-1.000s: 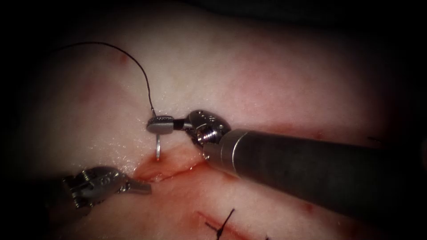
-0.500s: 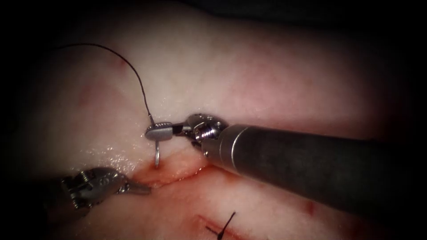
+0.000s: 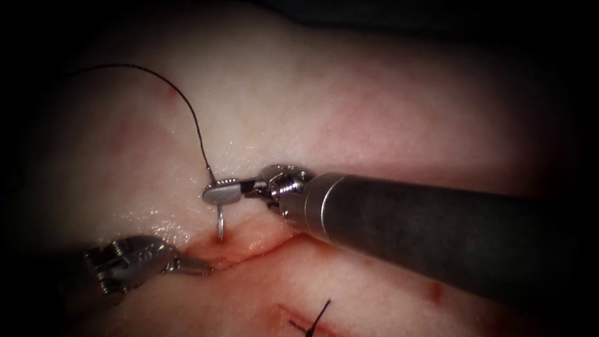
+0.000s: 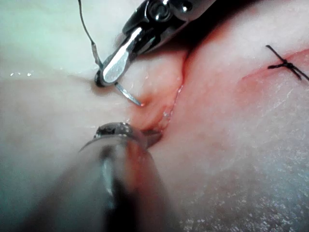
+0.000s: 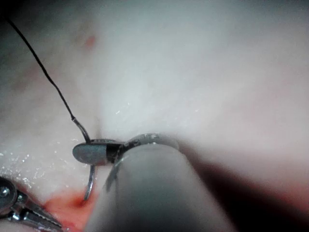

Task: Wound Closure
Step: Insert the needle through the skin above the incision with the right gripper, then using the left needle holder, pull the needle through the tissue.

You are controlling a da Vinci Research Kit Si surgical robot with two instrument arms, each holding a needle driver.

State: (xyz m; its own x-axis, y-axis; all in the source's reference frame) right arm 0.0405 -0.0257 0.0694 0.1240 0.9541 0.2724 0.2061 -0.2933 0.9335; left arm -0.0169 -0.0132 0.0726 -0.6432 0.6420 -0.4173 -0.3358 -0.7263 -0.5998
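Pale tissue (image 3: 349,106) with a reddened cut (image 3: 249,246). Right tool (image 3: 221,192) – jaws clamped on the needle (image 3: 220,224) near its thread (image 3: 187,106) end – tip at the cut's upper edge. Left tool (image 3: 193,267), jaws together, empty, rests at the cut.

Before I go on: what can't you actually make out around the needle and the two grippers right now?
- Needle tip: sunk in the tissue at the upper edge of the cut; depth hidden in the endoscope view.
- Left gripper: its tip lies in the red fluid; whether it pinches tissue cannot be told. In the left wrist view the tip shows beyond its own shaft.
- Thread: its far end fades into the dark left edge.
- Right gripper: shut on the needle near the thread end.
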